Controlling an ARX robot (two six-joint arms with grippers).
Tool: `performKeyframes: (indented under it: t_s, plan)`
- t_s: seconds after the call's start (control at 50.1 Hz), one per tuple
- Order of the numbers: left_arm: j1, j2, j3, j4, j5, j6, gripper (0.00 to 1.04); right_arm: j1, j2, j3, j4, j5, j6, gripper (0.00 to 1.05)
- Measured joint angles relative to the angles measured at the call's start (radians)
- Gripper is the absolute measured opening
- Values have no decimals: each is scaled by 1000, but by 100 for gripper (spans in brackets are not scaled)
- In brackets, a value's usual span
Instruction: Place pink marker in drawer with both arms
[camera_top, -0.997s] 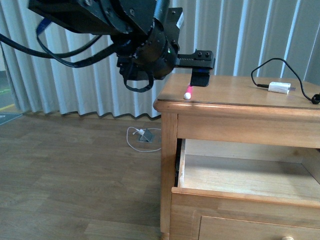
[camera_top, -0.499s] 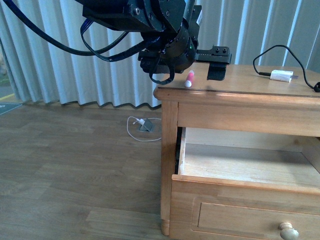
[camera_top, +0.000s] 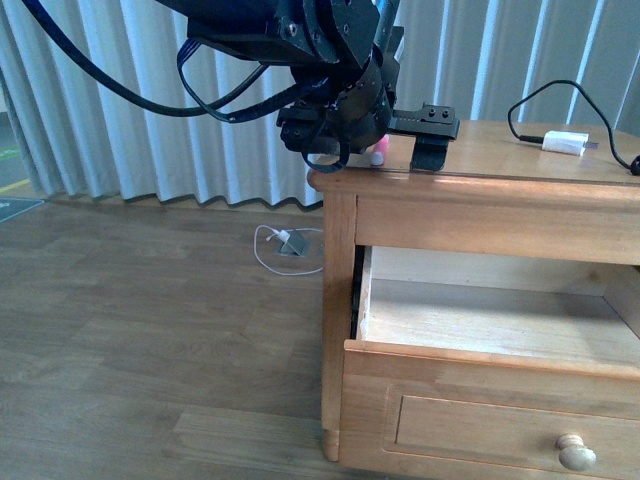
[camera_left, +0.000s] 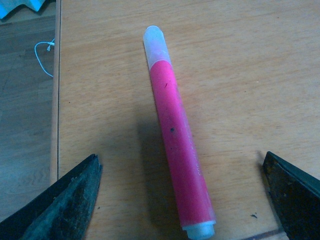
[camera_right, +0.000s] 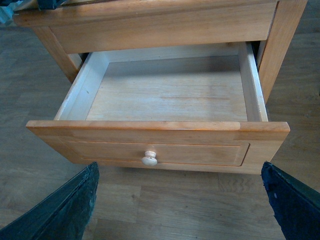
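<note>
The pink marker (camera_left: 175, 135) lies flat on the cabinet top, its white cap pointing away from the wrist. My left gripper (camera_left: 181, 165) is open, and its fingers (camera_left: 65, 205) straddle the marker without touching it. In the front view only a sliver of the marker (camera_top: 378, 152) shows behind the left gripper (camera_top: 425, 135). The upper drawer (camera_right: 200, 147) is pulled out, with nothing lying inside and its round knob (camera_right: 149, 158) on the front panel. My right gripper (camera_right: 180, 167) is open in front of and above the drawer, holding nothing. The front view shows the drawer (camera_top: 480, 400) but not the right arm.
A white plug adapter (camera_top: 565, 143) with a black cable lies at the far right of the cabinet top (camera_top: 520, 170). A white cable and a small grey object (camera_top: 288, 270) lie on the wooden floor left of the cabinet. Pale curtains hang behind.
My left arm has swung right and down onto the cabinet's near-left corner, so its gripper now straddles the marker and hides most of it. The front view has shifted slightly.
</note>
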Motion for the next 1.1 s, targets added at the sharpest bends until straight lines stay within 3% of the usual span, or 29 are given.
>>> performKeyframes:
  t_s: [0.16,0.698,0.977,1.097]
  plan:
    - [4,0,0,-7,2,3,97,0,0,0,0,0,0,96]
    - [23,-11,-28,16,21,44,17,0,0,0,0,0,0,96]
    - [35,-93,-192,156,152,92,15,0,0,0,0,0,0,96]
    - [35,-172,-328,240,253,117,15,0,0,0,0,0,0,96]
